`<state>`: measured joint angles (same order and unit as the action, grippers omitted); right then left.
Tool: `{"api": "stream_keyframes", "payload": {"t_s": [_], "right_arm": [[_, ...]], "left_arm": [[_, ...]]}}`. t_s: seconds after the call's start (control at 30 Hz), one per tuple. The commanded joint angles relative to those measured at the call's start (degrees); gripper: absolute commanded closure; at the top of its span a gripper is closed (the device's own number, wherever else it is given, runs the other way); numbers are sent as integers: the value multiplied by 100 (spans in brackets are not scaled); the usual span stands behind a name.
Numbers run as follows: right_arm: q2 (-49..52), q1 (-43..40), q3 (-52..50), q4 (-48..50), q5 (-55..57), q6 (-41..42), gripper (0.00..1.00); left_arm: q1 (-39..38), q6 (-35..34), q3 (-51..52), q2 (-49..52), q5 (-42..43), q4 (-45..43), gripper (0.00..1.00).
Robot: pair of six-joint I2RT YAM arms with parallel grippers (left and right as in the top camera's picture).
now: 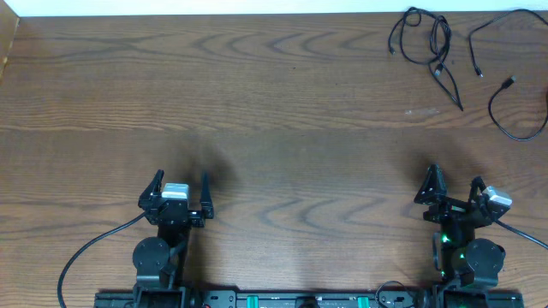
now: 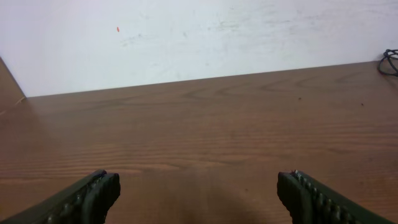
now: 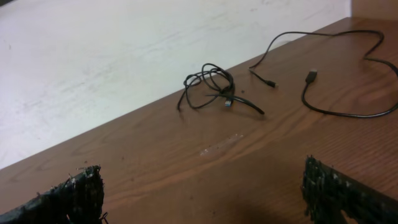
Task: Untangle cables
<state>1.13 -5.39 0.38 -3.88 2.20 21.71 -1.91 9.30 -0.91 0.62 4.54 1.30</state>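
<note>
Wooden table [image 1: 257,103], tangled cable [image 3: 214,87], loose cable [image 3: 348,114]

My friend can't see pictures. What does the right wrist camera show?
A tangled black cable lies on the brown table, with a looser cable spread out beside it. The right gripper is open, empty, well short of both.

2 cables [image 1: 439,53], far right — seemingly apart

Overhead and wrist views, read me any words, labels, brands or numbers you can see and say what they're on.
No readable text in any view.
The tangled cable, the loose cable and the table carry no markings.
The left gripper and right gripper show no legible label; any print there is too small to tell.
</note>
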Motion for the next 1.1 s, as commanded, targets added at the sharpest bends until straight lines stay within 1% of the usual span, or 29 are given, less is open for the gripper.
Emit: {"api": "stream_keyframes", "payload": {"t_s": [0.0, 0.13, 0.23, 0.3, 0.4, 0.47, 0.6, 0.73, 1.07], "right_arm": [[-7, 13, -7, -22, 79, -256, 1], [-85, 48, -9, -52, -269, -317, 1], [-85, 79, -9, -46, -457, -907, 1], [-87, 79, -11, -31, -627, -1504, 1], [-87, 133, -11, -33, -590, -2094, 1], [-90, 299, -11, -39, -555, -2334, 1], [-90, 337, -11, -39, -555, -2334, 1], [-90, 337, -11, -39, -531, -2524, 1], [-85, 337, -11, -22, -514, -2520, 1]], "left_arm": [[35, 98, 68, -28, 35, 247, 12], [35, 98, 68, -28, 35, 247, 12], [35, 98, 68, -28, 35, 247, 12], [35, 98, 68, -28, 35, 247, 12], [35, 98, 68, -28, 35, 247, 12], [35, 98, 68, -28, 35, 247, 12], [35, 98, 68, -28, 35, 247, 12], [35, 98, 68, -28, 35, 247, 12], [35, 98, 68, -28, 35, 247, 12]]}}
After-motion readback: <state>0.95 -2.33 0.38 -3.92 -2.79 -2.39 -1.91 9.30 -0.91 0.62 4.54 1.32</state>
